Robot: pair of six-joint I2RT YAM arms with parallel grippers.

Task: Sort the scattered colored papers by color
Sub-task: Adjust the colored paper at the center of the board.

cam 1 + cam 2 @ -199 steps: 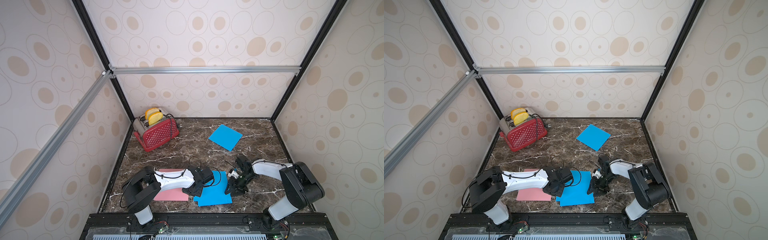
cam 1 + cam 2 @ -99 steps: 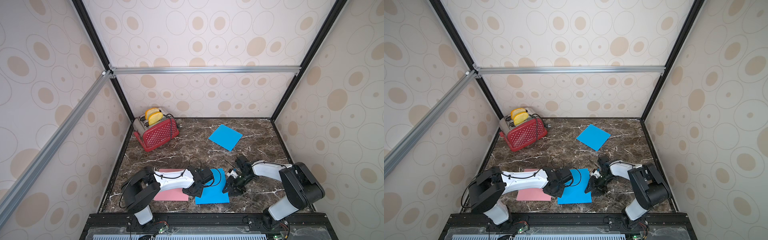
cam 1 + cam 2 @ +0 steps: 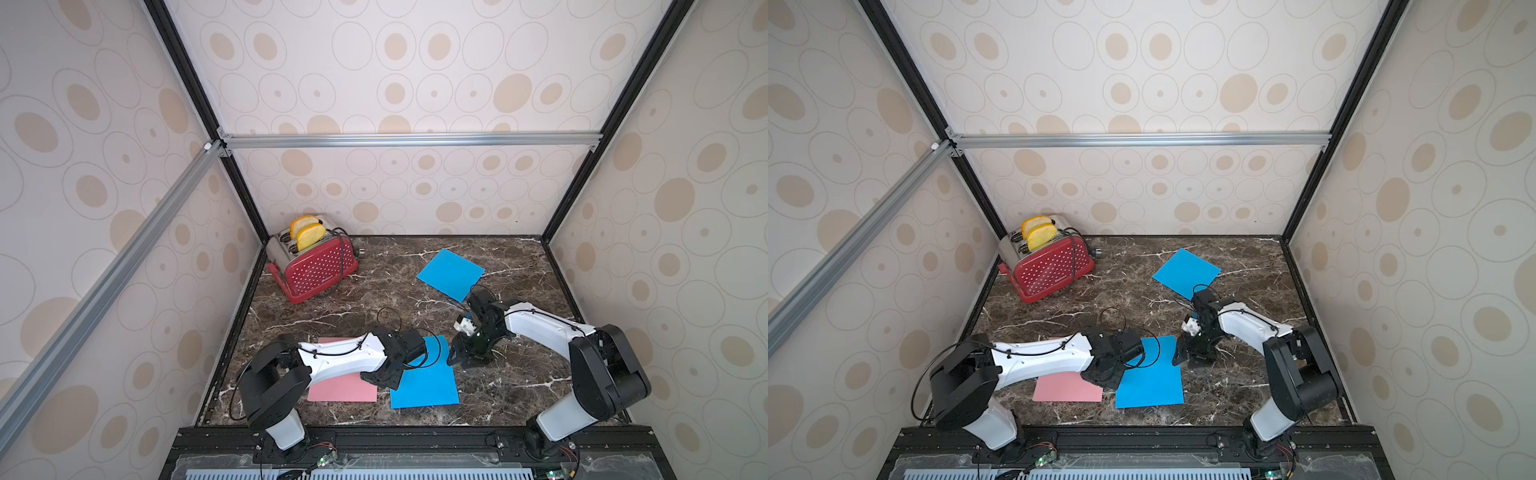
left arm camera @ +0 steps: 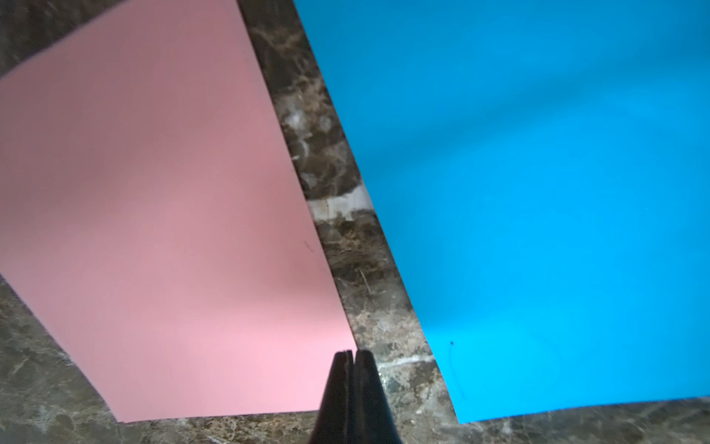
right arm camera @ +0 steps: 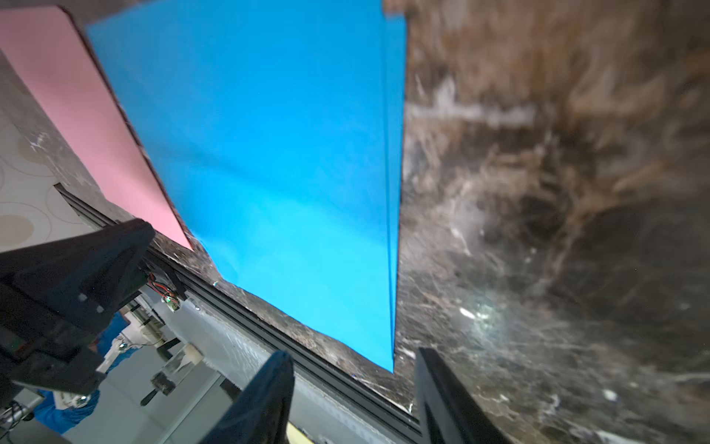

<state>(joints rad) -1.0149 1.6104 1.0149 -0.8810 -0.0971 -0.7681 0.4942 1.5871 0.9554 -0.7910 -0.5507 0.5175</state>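
A pink paper (image 3: 340, 388) (image 3: 1067, 388) lies flat at the front of the marble table, partly under my left arm. Just right of it, across a narrow strip of marble, lies a blue paper (image 3: 424, 382) (image 3: 1150, 382). Both sheets show in the left wrist view, pink (image 4: 153, 230) and blue (image 4: 538, 192). My left gripper (image 4: 352, 355) (image 3: 388, 382) is shut and empty, its tips over the gap at the pink sheet's edge. My right gripper (image 5: 353, 355) (image 3: 467, 360) is open and empty at the blue paper's (image 5: 269, 153) far right corner. A second blue paper (image 3: 451, 274) (image 3: 1185, 272) lies at the back right.
A red toaster (image 3: 316, 266) (image 3: 1050, 266) with two yellow slices stands at the back left, its cord trailing beside it. Patterned walls close in three sides of the table. A black frame rail (image 3: 415, 432) runs along the front edge.
My right gripper has opened wider and drawn slightly back from the front blue paper. That sheet's right edge has shifted a little leftward. The left arm has moved slightly, its gripper rising a little.
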